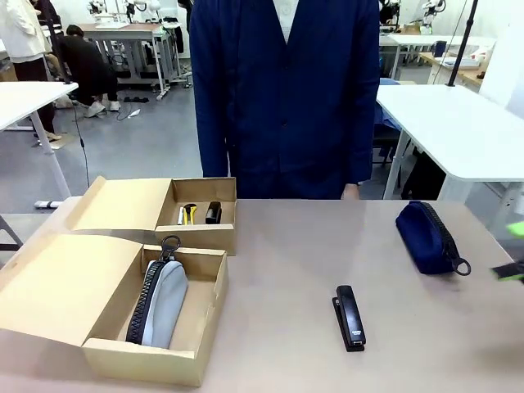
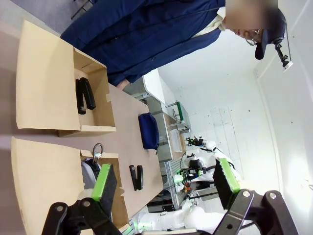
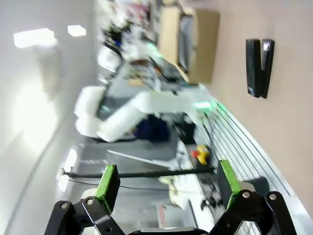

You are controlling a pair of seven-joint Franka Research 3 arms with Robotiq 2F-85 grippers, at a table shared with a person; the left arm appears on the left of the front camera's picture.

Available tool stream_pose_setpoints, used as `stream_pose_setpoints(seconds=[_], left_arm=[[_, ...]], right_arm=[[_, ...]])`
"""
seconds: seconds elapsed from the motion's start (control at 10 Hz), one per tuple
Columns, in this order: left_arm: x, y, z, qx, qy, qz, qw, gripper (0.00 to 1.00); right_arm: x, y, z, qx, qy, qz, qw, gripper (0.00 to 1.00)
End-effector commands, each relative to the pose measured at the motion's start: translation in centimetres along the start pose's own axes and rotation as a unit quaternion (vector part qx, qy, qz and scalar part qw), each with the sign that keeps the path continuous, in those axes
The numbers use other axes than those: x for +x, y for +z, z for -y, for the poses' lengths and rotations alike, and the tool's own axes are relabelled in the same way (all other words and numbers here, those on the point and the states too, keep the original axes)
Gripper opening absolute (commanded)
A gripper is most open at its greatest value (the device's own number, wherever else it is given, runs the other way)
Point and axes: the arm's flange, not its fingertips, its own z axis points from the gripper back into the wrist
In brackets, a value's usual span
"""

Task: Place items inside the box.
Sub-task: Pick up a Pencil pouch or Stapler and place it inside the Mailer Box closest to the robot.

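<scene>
Two open cardboard boxes stand at the table's left. The near box [image 1: 206,307] holds a grey pencil case [image 1: 164,304] with a black zip. In the far box [image 1: 203,237] lie a yellow utility knife [image 1: 189,214] and a black stapler [image 1: 214,213]. A second black stapler [image 1: 350,318] lies on the bare table right of centre, also seen in the right wrist view [image 3: 259,67]. My right gripper [image 3: 167,181] is open and holds nothing; in the front view it is at the right edge [image 1: 512,252]. My left gripper [image 2: 165,181] is open and bare, high up to the left of the boxes.
A navy zip pouch [image 1: 427,237] lies at the table's far right. A person in a dark blue coat [image 1: 282,90] stands at the far edge, hands down. Both boxes' lids lie flat to the left. White tables stand behind.
</scene>
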Motion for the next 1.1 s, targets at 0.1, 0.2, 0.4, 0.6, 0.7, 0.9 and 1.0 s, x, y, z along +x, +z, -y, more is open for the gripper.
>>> stream_pose_setpoints(seconds=[0.1,0.2,0.4,0.6,0.7,0.9,1.0], left_arm=[[-0.4,-0.2,0.1,-0.013,-0.009,0.006,1.000,1.00],[-0.4,-0.2,0.1,-0.013,-0.009,0.006,1.000,1.00],[-0.4,-0.2,0.1,-0.013,-0.009,0.006,1.000,1.00],[-0.4,-0.2,0.1,-0.013,-0.009,0.006,1.000,1.00],[-0.4,-0.2,0.1,-0.013,-0.009,0.006,1.000,1.00],[-0.4,-0.2,0.1,-0.013,-0.009,0.006,1.000,1.00],[-0.4,-0.2,0.1,-0.013,-0.009,0.006,1.000,1.00]], right_arm=[[-0.3,-1.7,3.7,-0.003,-0.035,0.067,0.997,1.00],[-1.4,2.2,2.2,0.041,0.003,0.042,0.998,1.00],[-1.4,2.2,2.2,0.041,0.003,0.042,0.998,1.00],[-1.4,2.2,2.2,0.041,0.003,0.042,0.998,1.00],[-1.4,2.2,2.2,0.041,0.003,0.042,0.998,1.00],[-1.4,2.2,2.2,0.041,0.003,0.042,0.998,1.00],[-1.4,2.2,2.2,0.041,0.003,0.042,0.998,1.00]])
